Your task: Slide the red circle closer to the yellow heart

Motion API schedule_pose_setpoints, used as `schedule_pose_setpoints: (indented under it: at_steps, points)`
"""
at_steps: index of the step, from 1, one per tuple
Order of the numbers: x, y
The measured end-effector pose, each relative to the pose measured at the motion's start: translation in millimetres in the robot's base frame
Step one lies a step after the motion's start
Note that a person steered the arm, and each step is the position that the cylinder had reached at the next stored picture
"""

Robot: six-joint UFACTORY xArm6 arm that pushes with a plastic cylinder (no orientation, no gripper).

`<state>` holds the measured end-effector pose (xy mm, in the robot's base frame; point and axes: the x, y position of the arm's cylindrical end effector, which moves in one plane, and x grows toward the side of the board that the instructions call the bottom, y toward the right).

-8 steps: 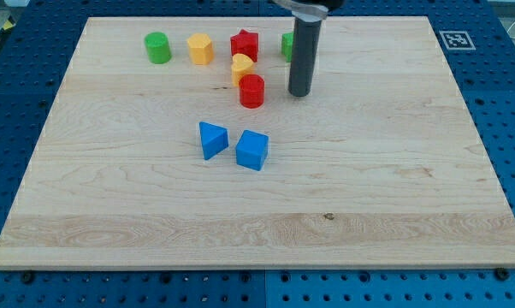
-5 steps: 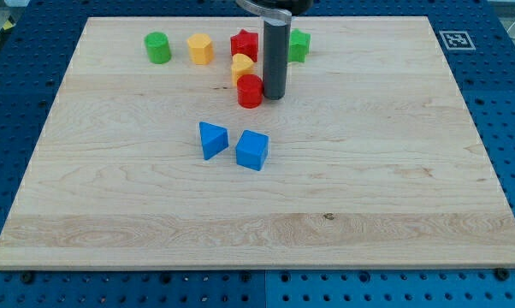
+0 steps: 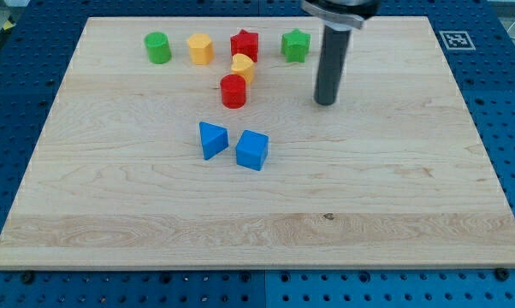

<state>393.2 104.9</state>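
The red circle [image 3: 233,91] stands on the wooden board [image 3: 394,188], touching the lower left side of the yellow heart [image 3: 243,68]. My tip [image 3: 326,102] is on the board well to the right of both, apart from every block. The rod rises from it to the view's top edge.
A red star [image 3: 245,44] sits just above the yellow heart. A green cylinder [image 3: 157,47], a yellow hexagon [image 3: 200,49] and a green star [image 3: 296,44] stand in the top row. A blue triangle [image 3: 211,139] and a blue cube [image 3: 251,150] lie below the red circle.
My tip went left against the red circle and pushed it left, under the yellow heart's lower left. The tip then drew back to the right.
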Motion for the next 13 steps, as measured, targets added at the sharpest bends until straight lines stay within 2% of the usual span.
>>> schedule_pose_setpoints:
  at_steps: [2,3,4,5,6,7,8,11,12,13]
  points:
    - [62.9,45.6]
    - [74.3,4.6]
    - [71.4,-73.5]
    - [50.9,-140.0]
    - [11.1,-180.4]
    - [-1.9,-210.5]
    - [-17.7,-209.8]
    - [-25.7,-142.9]
    - [-25.7,-142.9]
    - [-7.3,-180.8]
